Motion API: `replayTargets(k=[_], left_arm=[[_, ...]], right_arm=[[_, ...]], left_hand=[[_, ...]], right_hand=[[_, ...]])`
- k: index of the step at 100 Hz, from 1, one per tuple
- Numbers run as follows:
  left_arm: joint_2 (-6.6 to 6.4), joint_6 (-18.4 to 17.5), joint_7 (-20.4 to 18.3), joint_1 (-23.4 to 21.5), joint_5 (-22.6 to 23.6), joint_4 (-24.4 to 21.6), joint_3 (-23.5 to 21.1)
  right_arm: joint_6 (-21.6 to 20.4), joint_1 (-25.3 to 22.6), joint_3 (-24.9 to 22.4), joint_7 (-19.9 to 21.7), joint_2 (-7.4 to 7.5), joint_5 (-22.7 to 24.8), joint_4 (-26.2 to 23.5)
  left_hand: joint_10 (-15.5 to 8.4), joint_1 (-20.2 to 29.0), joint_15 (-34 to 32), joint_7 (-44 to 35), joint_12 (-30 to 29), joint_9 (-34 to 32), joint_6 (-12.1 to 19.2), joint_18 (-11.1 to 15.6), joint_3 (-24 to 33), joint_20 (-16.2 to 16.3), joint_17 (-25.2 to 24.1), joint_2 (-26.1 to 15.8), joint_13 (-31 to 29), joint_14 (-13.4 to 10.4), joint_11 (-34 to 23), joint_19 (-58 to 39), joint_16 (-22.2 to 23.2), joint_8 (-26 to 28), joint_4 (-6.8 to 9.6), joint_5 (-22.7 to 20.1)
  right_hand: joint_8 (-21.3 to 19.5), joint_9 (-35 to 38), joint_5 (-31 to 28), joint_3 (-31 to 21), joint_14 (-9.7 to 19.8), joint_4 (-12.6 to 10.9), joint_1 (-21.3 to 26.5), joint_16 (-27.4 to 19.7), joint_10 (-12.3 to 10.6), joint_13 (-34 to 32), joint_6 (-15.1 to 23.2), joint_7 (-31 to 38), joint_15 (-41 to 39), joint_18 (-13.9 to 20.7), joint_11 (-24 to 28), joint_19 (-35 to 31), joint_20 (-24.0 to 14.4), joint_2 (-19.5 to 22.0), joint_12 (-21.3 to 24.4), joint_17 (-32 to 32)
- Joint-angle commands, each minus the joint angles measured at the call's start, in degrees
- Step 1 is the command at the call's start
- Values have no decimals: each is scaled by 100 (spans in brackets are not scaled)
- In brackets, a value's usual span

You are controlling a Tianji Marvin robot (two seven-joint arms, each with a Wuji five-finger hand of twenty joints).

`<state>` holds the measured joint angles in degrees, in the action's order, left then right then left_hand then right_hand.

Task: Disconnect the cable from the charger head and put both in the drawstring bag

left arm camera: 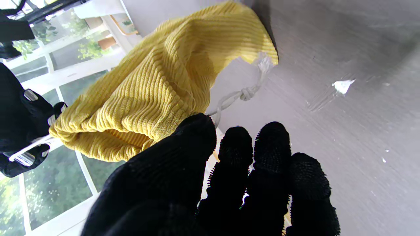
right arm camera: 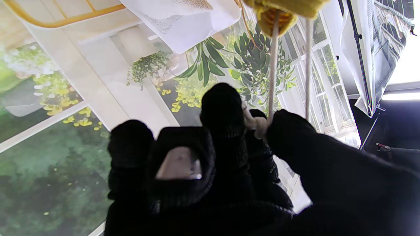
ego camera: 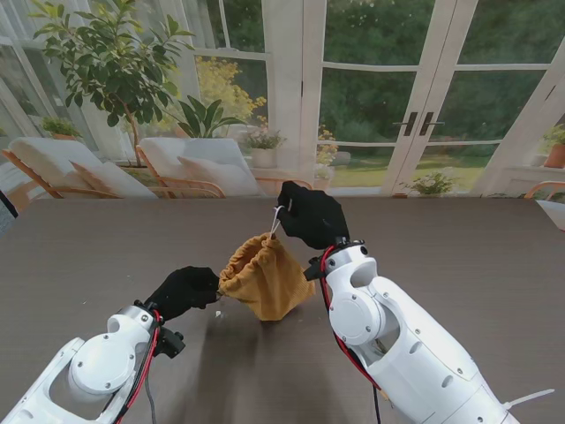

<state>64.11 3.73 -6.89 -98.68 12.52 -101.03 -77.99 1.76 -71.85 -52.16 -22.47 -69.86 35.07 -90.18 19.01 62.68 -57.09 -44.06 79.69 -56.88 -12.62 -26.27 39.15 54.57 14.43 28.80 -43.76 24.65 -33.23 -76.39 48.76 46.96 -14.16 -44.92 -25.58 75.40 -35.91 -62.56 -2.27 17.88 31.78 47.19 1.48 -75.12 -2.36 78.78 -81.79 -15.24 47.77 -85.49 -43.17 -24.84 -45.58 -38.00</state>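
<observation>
The left hand [ego camera: 184, 290] pinches a white cord [left arm camera: 241, 95] at the mouth of the drawstring bag [ego camera: 265, 278], ribbed mustard cloth, gathered but still open, hanging above the dark bench [ego camera: 459, 238]. The right hand [ego camera: 311, 216] grips the opposite cord, raised.

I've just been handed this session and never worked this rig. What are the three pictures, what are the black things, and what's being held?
The black things are the robot's two gloved five-finger hands on white arms. The wide picture looks down from the robot's stand; the other two come from cameras on each wrist, looking along the fingers, and can appear upside down. The left hand grips a white cord at one side of the yellow drawstring bag, at its gathered mouth. The right hand pinches the white drawstring and pulls it away from the bag. The bag hangs above the brown table, mouth still partly open. No cable or charger head is visible; whether they are inside cannot be told.
</observation>
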Motion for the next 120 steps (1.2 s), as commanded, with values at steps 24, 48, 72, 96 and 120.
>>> replayTargets(k=[24, 48, 72, 96, 120], left_arm=[[-121, -201, -557, -199, -282, -119, -196], [-214, -285, -1014, -289, -486, -207, -336], [-258, -447, -1191, -369, -499, -242, -446], [-239, -543, -1170, -443, -701, -274, -492], [-212, -678, -1123, -504, -961, -267, -529]], right_arm=[[64, 21, -37, 30, -16, 13, -25], [59, 27, -20, 14, -9, 70, -8], [103, 52, -17, 25, -7, 92, 5], [153, 55, -7, -2, -22, 65, 45], [163, 66, 25, -30, -35, 49, 107]], left_hand=[[20, -37, 31, -1429, 181, 231, -70, 213, 557, 79, -483, -382, 494, 183, -96, 213, 79, 533, -183, -724], [-16, 274, 215, -1158, 196, 177, 35, 295, 339, -59, -524, -398, 540, 172, 138, 275, 39, 336, 43, -807], [-30, 726, 336, -1081, 250, 211, 365, 434, -79, -191, -688, -573, 663, 167, 206, 315, 44, 504, 276, -1047], [-6, 761, 336, -1099, 337, 257, 462, 506, -161, -180, -810, -602, 751, 173, 213, 320, 96, 558, 327, -1183], [14, 735, 319, -1026, 397, 263, 539, 561, -159, -146, -912, -569, 824, 201, 234, 321, 147, 565, 358, -1308]], right_hand=[[-191, 411, -43, -201, 319, 133, 150, 57, 234, -33, 13, 2, -149, -74, -19, -230, 154, -44, -126, -2478], [-214, 420, -63, -215, 357, 138, 147, 70, 224, -34, 7, -12, -173, -36, -16, -246, 146, -49, -132, -2487], [-246, 423, -73, -221, 366, 142, 150, 75, 225, -34, 4, -36, -176, -30, -15, -248, 144, -52, -137, -2487], [-255, 425, -74, -222, 350, 143, 152, 79, 223, -34, 4, -43, -182, -41, -14, -231, 150, -55, -141, -2481], [-257, 423, -74, -225, 334, 145, 144, 82, 210, -32, 4, -45, -188, -52, -8, -219, 153, -49, -147, -2474]])
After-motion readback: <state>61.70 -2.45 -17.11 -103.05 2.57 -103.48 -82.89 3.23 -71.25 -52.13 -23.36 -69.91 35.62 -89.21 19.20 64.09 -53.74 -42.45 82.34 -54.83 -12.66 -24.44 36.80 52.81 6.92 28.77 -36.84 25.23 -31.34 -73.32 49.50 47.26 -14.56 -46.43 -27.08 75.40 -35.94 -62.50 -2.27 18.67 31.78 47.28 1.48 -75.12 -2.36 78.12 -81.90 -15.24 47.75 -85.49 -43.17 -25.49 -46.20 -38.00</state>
